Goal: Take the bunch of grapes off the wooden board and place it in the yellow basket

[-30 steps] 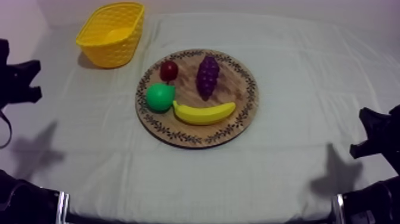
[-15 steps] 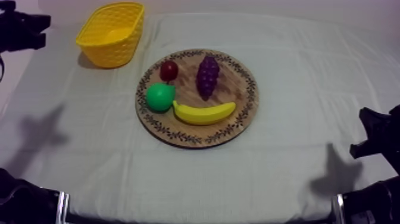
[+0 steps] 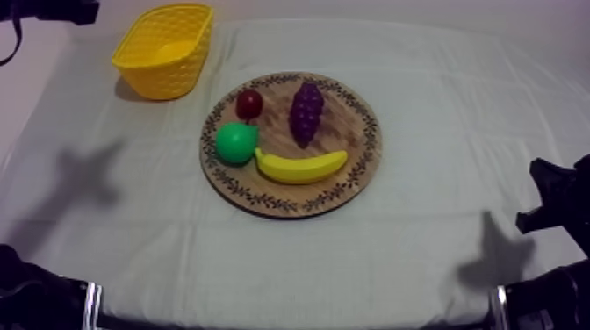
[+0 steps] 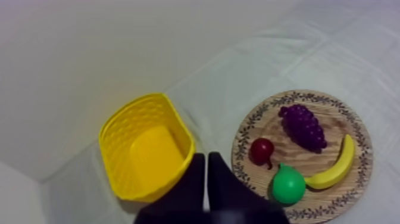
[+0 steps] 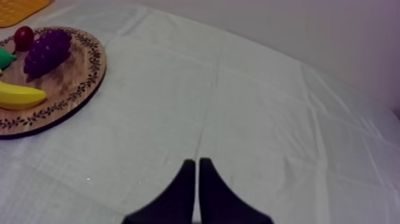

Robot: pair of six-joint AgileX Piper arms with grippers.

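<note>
black fingers lie pressed together in a narrow wedge on both arms, clenched on nothing. the left gripper (image 4: 206, 179) hangs high between the yellow basket (image 4: 113, 149) and the wooden board (image 4: 342, 116). the right gripper (image 5: 197, 184) is low over bare cloth (image 5: 250, 107), well apart from the board. the bunch of grapes (image 4: 303, 126) lies ungrasped on the board beside the small red fruit (image 4: 261, 150), so the step in hand looks like the approach (likely the left arm's, being nearer). next its fingers must part and descend over the bunch's knobbly, tapering body. the basket is empty lattice plastic, the board smooth wood with a leafy rim.
</note>
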